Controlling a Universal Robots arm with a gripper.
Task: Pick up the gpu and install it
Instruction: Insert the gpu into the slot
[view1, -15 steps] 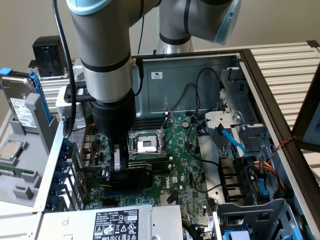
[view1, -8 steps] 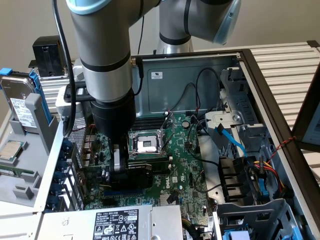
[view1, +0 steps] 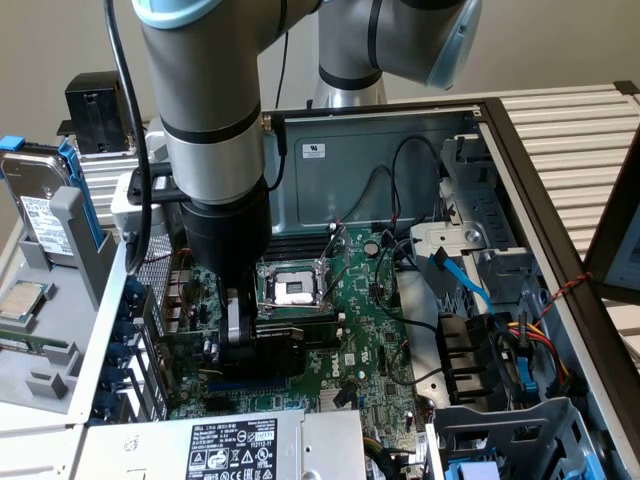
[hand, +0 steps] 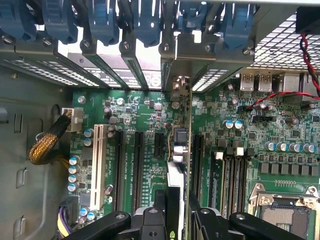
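Pincer (view1: 236, 342) tight on gpu (view1: 278, 356), inside case (view1: 345, 185)

- A plain, pale wall (view1: 560, 40) stands behind the work area, evenly lit.
- A ribbed, off-white desk (view1: 580, 140) runs along the exterior view's right, its slats catching soft light.
- A dark-framed panel (view1: 618, 240) stands at that view's right edge.
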